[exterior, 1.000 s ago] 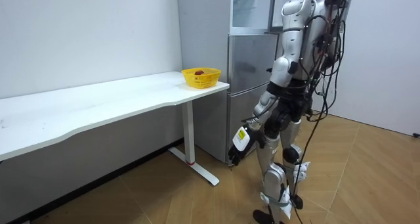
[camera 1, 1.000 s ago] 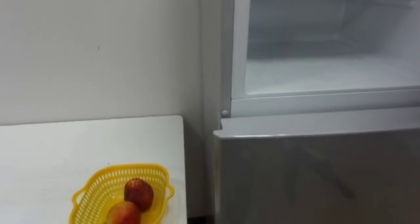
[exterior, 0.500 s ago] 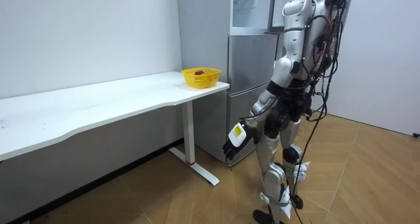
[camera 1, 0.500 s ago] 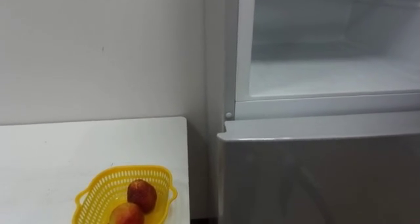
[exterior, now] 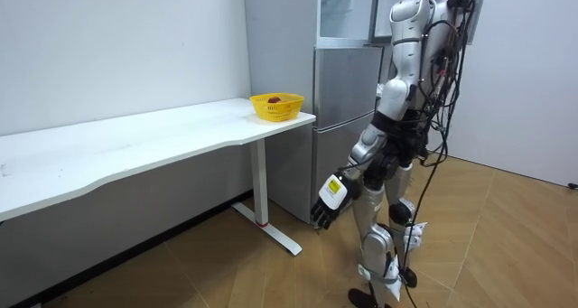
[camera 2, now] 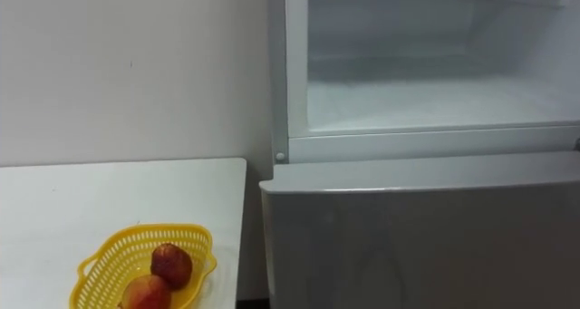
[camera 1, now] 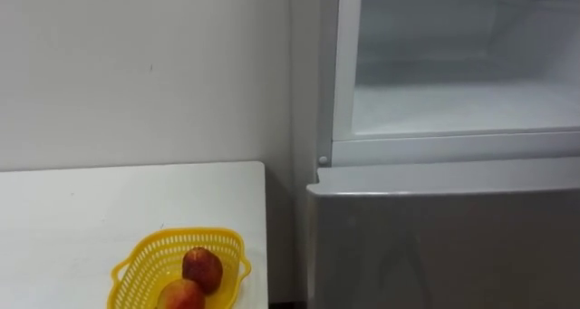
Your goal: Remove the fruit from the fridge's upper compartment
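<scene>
In front of the tall grey metal fridge (camera 1: 435, 246) I stand upright on the wood-plank floor (exterior: 226, 272), facing it. The fridge's white upper compartment (camera 1: 462, 110) is open, with its pale inner shelf showing. The fridge's grey lower door (camera 2: 417, 246) below it is shut.

Left of the fridge is the long white surface (camera 1: 82, 209), its end just beside the fridge's side, and a plain white wall (camera 1: 136, 73) runs behind it. The yellow plastic mesh basket (camera 1: 145, 259) sits on the surface near the end closest to the fridge. Two round red fruits (camera 1: 203, 269) lie in it, touching each other, one closer to the fridge than the other.

My left robot hand (exterior: 330, 198) hangs low at my side in the room view, down by the fridge's lower door and apart from it. It is open.
</scene>
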You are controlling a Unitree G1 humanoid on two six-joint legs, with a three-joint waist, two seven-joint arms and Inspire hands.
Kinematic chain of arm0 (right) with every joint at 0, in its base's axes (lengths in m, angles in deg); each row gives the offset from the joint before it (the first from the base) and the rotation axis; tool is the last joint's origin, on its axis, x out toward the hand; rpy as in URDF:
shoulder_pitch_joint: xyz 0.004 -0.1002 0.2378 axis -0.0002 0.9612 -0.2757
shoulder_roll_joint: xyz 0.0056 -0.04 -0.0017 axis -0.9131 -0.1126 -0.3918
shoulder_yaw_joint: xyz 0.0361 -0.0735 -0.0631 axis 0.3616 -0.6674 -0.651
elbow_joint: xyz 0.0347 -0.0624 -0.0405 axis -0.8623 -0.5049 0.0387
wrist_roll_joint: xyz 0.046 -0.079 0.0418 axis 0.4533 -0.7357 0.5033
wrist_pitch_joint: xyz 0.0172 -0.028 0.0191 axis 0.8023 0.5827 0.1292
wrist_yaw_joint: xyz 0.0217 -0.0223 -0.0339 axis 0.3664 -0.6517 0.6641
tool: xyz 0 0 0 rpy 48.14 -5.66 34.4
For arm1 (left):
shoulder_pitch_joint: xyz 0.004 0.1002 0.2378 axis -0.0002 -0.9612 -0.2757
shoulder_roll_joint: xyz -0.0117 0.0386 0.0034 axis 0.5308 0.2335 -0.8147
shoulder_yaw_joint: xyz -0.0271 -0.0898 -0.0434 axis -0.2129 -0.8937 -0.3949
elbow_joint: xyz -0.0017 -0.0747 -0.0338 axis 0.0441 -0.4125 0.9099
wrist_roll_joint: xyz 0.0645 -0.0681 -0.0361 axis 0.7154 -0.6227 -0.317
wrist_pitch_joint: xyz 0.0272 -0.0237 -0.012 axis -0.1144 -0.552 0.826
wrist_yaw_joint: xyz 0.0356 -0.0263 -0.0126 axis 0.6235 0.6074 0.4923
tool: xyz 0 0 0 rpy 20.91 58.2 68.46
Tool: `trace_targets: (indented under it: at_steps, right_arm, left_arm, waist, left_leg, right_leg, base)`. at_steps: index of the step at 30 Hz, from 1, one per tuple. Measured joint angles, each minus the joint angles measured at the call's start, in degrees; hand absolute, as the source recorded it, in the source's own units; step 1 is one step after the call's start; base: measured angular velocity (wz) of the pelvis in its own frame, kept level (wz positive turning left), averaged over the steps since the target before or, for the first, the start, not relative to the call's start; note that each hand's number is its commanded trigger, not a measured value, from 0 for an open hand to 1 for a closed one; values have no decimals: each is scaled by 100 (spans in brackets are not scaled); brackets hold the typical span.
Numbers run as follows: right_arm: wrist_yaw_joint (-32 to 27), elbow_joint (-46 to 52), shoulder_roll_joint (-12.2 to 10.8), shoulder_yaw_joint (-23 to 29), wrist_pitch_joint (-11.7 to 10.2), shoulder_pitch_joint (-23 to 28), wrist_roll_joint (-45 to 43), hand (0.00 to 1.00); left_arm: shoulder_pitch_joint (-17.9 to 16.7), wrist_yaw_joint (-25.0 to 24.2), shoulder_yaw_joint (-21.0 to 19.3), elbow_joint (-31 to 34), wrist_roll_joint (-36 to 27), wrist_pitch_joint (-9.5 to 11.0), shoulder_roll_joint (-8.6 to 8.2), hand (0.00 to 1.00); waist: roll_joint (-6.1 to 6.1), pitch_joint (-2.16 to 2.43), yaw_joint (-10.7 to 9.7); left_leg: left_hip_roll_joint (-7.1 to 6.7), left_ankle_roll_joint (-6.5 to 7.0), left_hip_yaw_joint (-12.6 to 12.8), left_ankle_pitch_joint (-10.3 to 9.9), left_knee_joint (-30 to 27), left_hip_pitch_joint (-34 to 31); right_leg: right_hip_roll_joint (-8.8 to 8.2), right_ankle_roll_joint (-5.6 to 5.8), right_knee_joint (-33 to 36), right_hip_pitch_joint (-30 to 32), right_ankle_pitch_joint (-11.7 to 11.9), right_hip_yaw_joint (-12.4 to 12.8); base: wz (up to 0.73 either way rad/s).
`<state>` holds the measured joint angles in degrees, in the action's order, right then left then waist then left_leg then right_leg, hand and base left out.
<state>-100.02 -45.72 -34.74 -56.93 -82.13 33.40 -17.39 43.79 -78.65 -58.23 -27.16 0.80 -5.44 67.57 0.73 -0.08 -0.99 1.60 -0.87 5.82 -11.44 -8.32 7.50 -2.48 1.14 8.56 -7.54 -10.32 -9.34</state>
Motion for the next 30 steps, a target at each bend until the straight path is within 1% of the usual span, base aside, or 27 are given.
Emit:
trace_targets:
  at_steps: [2,3,5,7,8,10,11,13,15,17,19,20,21,22,23,24,25,26,27,28,29,30]
  right_arm:
    - [294,-169,-3,-13,136,-58,-24,0]
    - [349,-182,-3,-23,174,-59,-29,0]
    - [496,-307,-4,-32,286,-61,-40,0]
    - [544,-352,-12,-31,391,-61,-37,0]
    - [566,-369,-17,-30,438,-53,-35,0]
    - [569,-378,-20,-32,494,-29,63,0]
    - [559,-387,-20,-32,511,-32,286,0]
    - [555,-411,-22,-35,511,-33,690,0]
    - [553,-506,-26,11,498,-41,1126,0]
    - [528,-621,-53,124,501,-37,1645,0]
    - [491,-705,-123,389,505,-3,2427,0]
    - [490,-705,-144,488,504,3,2582,0]
    - [490,-714,-184,706,498,37,2923,0]
    - [485,-749,-208,1026,500,30,3395,0]
    - [471,-761,-214,1382,505,47,3964,0]
    - [444,-750,-214,1576,505,65,4287,0]
    - [368,-689,-211,1980,502,106,4887,0]
    - [250,-579,-209,2344,494,120,5500,0]
    - [181,-537,-205,2523,493,118,5793,0]
    - [36,-455,-200,2805,486,108,6271,0]
    - [-118,-348,-196,3032,486,99,6671,0]
    - [-180,-297,-195,3151,486,95,6823,0]
  left_arm:
    - [-14,-11,-9,-4,84,-122,-5,0]
    - [-33,-13,-9,-4,103,-152,-7,0]
    - [-52,-14,-4,-40,269,-299,-43,0]
    - [-54,-14,-4,-36,343,-373,-66,0]
    - [-55,-14,-4,-38,345,-442,-71,0]
    - [-48,-14,18,-32,337,-505,-71,0]
    - [-41,-14,63,-38,336,-544,-74,0]
    - [-33,-14,63,-70,351,-560,-83,0]
    - [-17,-14,54,-152,391,-572,-86,0]
    - [-11,-12,54,-200,382,-631,-98,0]
    - [-18,-3,29,-202,387,-674,-95,0]
    - [-25,-3,6,-203,387,-673,-95,0]
    - [-41,-4,-58,-203,386,-672,-98,0]
    - [-63,-3,-111,-153,383,-674,-98,0]
    - [-63,-4,-270,-60,374,-671,-107,0]
    - [-67,4,-350,-13,369,-666,-103,0]
    - [-70,28,-545,70,352,-649,-98,0]
    - [-74,85,-668,115,218,-579,-85,0]
    - [-79,118,-717,115,129,-547,-80,0]
    - [-87,174,-750,115,21,-535,-75,0]
    - [-68,180,-750,116,-10,-523,-74,0]
    - [-68,180,-750,115,-46,-511,-74,0]
  waist:
    - [0,0,18]
    - [1,-1,26]
    - [-12,-15,46]
    - [-12,-19,62]
    - [-12,-21,92]
    - [-26,-20,122]
    - [-31,-19,135]
    - [-34,-21,146]
    - [-32,-22,117]
    - [-34,-22,104]
    - [-26,-28,43]
    - [-24,-29,2]
    - [-19,-29,-97]
    - [-16,-30,-207]
    - [-10,-30,-294]
    - [-6,-29,-355]
    - [-7,-27,-429]
    - [-6,-25,-522]
    - [-8,-24,-581]
    - [-13,-19,-667]
    - [-20,-12,-694]
    - [-18,-4,-710]
  left_leg:
    - [-7,0,-31,0,-1,1]
    - [-9,0,-40,0,-5,3]
    - [-26,2,-87,-1,-49,19]
    - [-27,4,-125,-2,-50,20]
    - [-22,4,-117,-3,-44,23]
    - [-19,8,-115,-7,-39,22]
    - [-19,10,-114,-9,-37,24]
    - [-17,11,-114,-9,-37,27]
    - [-16,8,-115,-11,-34,28]
    - [-16,8,-113,-11,-24,46]
    - [-17,5,-122,-14,-10,64]
    - [-17,5,-123,-14,-8,69]
    - [-21,5,-125,-15,-5,83]
    - [-24,7,-124,-17,-5,88]
    - [-26,8,-122,-18,5,103]
    - [-27,8,-126,-19,7,106]
    - [-23,7,-113,-33,4,115]
    - [-21,7,-101,-44,0,111]
    - [-21,8,-94,-44,2,108]
    - [-20,8,-58,-44,6,100]
    - [-17,8,15,-44,10,98]
    - [-16,9,33,-44,9,98]
  right_leg:
    - [-7,0,0,-5,0,-12]
    - [-10,0,-1,-9,0,-11]
    - [-24,11,-30,-39,-7,-15]
    - [-18,12,-69,-61,-8,-10]
    - [-13,12,-72,-50,-8,-9]
    - [-7,11,-73,-46,-8,-9]
    - [-8,10,-65,-52,-8,-13]
    - [-3,8,-48,-59,-5,-8]
    - [0,6,-42,-61,-4,1]
    - [0,6,-49,-69,-4,2]
    - [2,8,-74,-121,-5,-7]
    - [2,9,-78,-147,-6,-10]
    - [0,12,-80,-157,-11,-11]
    - [-5,16,-81,-146,-16,-23]
    - [-5,20,-83,-142,-22,-12]
    - [-5,19,-80,-144,-28,-11]
    - [-2,16,-68,-140,-40,9]
    - [0,14,-58,-134,-48,20]
    - [-1,14,-51,-124,-51,28]
    - [-1,14,-25,-85,-55,66]
    - [-2,14,42,-22,-70,137]
    - [-1,13,48,-12,-70,136]
  base:
    - [5]
    - [5]
    - [8]
    - [6]
    - [0]
    - [0]
    - [0]
    - [0]
    - [0]
    - [0]
    - [2]
    - [0]
    - [0]
    - [0]
    - [0]
    - [-4]
    - [-5]
    - [-7]
    - [-9]
    - [-20]
    - [-24]
    - [-20]
